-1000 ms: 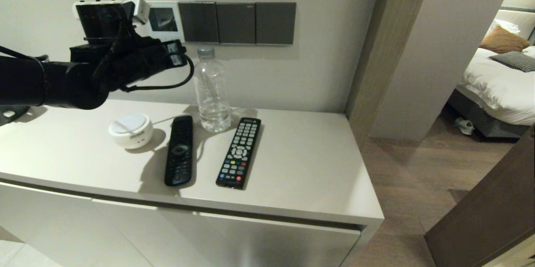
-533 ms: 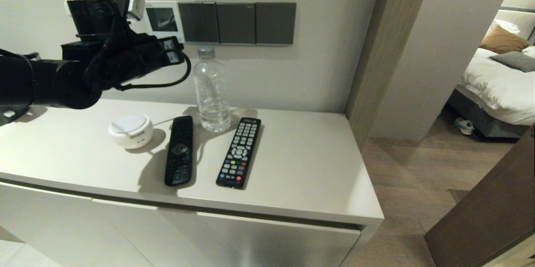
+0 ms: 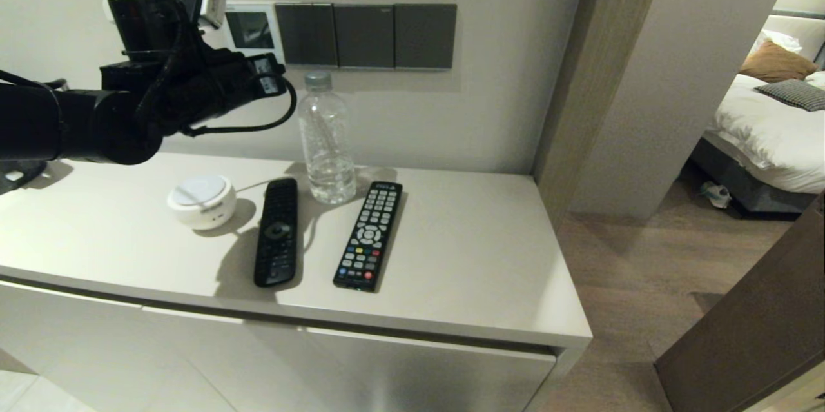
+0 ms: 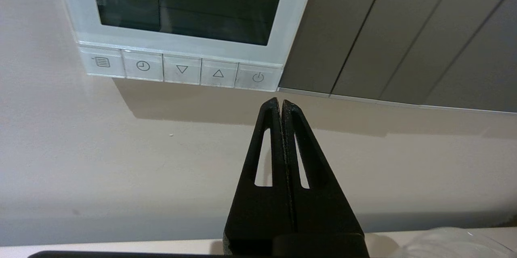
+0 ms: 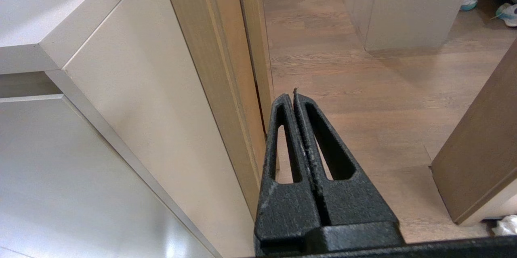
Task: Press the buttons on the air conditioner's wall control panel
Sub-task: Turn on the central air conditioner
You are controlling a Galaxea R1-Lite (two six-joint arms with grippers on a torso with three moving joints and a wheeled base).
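On the wall above the counter: the air conditioner's wall control panel (image 3: pixel 252 31) is a small white square with a dark, unlit screen, mounted at the left end of a row of three dark grey switch plates (image 3: pixel 366 35).
Buttons: the buttons (image 4: pixel 181 70) form a row of five pale keys along the panel's lower edge; in the left wrist view they show a list icon, a clock, a down triangle, an up triangle and a power symbol.
Left gripper: the left gripper (image 4: pixel 280 103) is raised in front of the wall, its two black fingers pressed flat together with nothing between them. Its tip points at the bare wall just under the power key at the row's end nearest the switch plates; it is near the key but not on it.
Left arm: in the head view the black arm reaches in from the left, and its wrist covers the panel's left edge.
Right gripper: the right gripper (image 5: pixel 294 95) hangs low beside the cabinet's side panel, over the wooden floor, fingers closed together and empty.
Counter: the pale counter (image 3: pixel 464 251) below the panel holds a clear plastic water bottle (image 3: pixel 325 138), a black remote (image 3: pixel 277 231), a second remote with coloured keys (image 3: pixel 368 235) and a small round white device (image 3: pixel 201 200).
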